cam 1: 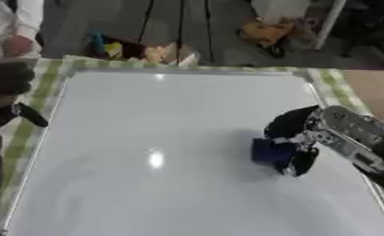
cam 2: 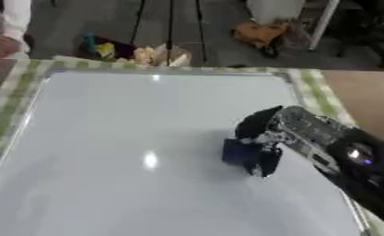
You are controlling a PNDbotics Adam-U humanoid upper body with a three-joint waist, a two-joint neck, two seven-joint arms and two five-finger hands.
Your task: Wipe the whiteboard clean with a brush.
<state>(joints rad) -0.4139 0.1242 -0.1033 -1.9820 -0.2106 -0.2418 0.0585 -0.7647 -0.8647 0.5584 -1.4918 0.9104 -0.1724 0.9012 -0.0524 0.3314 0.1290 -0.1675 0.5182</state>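
A large whiteboard [cam 1: 162,138] lies flat and fills most of both views; its surface looks white and bare of marks, with a glare spot near the middle. My right hand [cam 1: 295,133] reaches in from the right, fingers curled round a small dark blue brush [cam 1: 269,151] that rests on the board's right half. My left hand [cam 1: 9,113] shows at the left edge of the left eye view, off the board's left rim; its fingers are too blurred to read.
A green-checked cloth [cam 1: 340,87] runs under the board's edges. Brown table surface [cam 2: 364,97] shows at the right. Beyond the far edge sit colourful clutter [cam 1: 142,50] and an orange bag [cam 1: 263,30] on the floor. A person's sleeve [cam 1: 17,18] stands at the top left.
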